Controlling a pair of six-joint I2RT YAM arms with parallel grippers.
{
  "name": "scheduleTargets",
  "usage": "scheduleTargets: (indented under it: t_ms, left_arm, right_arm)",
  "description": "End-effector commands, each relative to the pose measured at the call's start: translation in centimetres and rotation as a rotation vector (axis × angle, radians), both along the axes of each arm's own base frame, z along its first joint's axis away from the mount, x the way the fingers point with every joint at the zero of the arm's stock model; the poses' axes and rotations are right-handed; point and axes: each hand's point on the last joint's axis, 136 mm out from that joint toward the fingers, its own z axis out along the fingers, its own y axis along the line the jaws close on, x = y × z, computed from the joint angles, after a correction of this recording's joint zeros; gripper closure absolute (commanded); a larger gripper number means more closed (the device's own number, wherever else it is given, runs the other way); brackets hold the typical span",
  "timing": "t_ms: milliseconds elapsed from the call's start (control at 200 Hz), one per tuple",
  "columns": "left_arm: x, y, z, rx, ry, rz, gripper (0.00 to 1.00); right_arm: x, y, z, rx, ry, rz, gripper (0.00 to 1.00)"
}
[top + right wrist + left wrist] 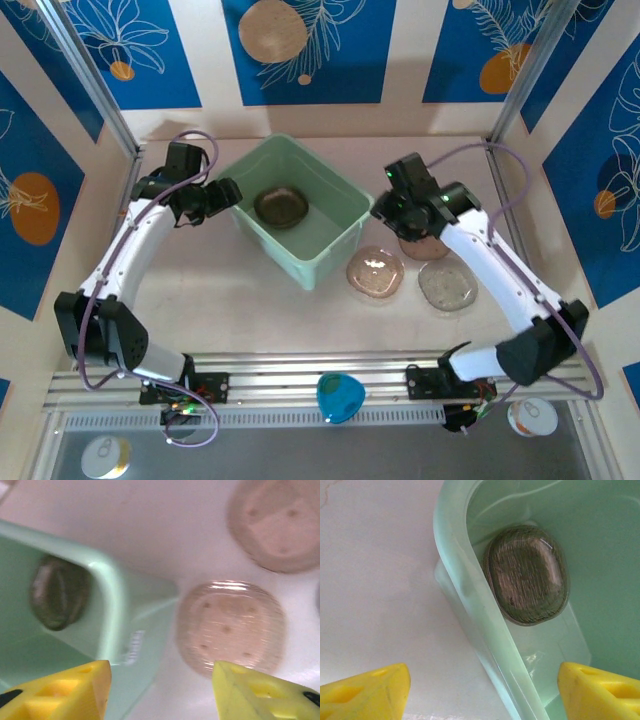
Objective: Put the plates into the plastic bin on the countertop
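The mint-green plastic bin point(335, 245) stands mid-countertop with a dark stack of plates point(281, 206) on its floor. My left gripper point(226, 195) is open at the bin's left rim. In the left wrist view its yellow fingers point(365, 690) straddle the bin wall point(470, 595), with the stacked plates point(527, 575) inside. My right gripper point(390, 206) hangs open by the bin's right corner and holds nothing. On the countertop point(250, 300) lie a pinkish plate point(375, 271), a clear-greyish plate point(446, 285) and a third plate point(420, 246) partly under the right arm. The right wrist view shows the bin's corner point(112, 595), the pinkish plate point(230, 627) and another plate point(275, 522).
Metal posts point(120, 125) stand at the countertop's back corners and a rail point(300, 385) runs along the front. A blue object point(340, 397) sits on that rail. Two white cups point(105, 455) point(530, 415) lie beyond the front edge.
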Motion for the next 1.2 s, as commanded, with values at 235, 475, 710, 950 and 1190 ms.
scheduleTargets:
  t_ms: [235, 475, 710, 950, 1190]
  left_arm:
    - [1.6, -1.5, 0.1, -0.038, 0.005, -0.041, 0.22]
    - [2.3, -0.9, 0.9, 0.007, -0.013, -0.04, 0.22]
    - [2.8, 0.0, 1.0, 0.037, -0.048, 0.004, 0.22]
    - [3.3, 0.1, 0.6, 0.054, -0.036, 0.001, 0.22]
    - [3.3, -0.2, 0.6, 0.048, -0.034, -0.017, 0.22]
  right_arm:
    - [-6.1, -3.7, -8.7, 0.023, 0.296, -0.027, 0.49]
    - [-7.8, -4.1, -12.5, 0.12, 0.385, -0.031, 0.51]
    - [-6.2, -3.4, -14.8, 0.16, 0.436, 0.072, 0.51]
    - [-6.1, -3.1, -16.5, 0.166, 0.427, 0.107, 0.52]
    - [-6.6, -3.7, -17.9, 0.12, 0.448, 0.113, 0.55]
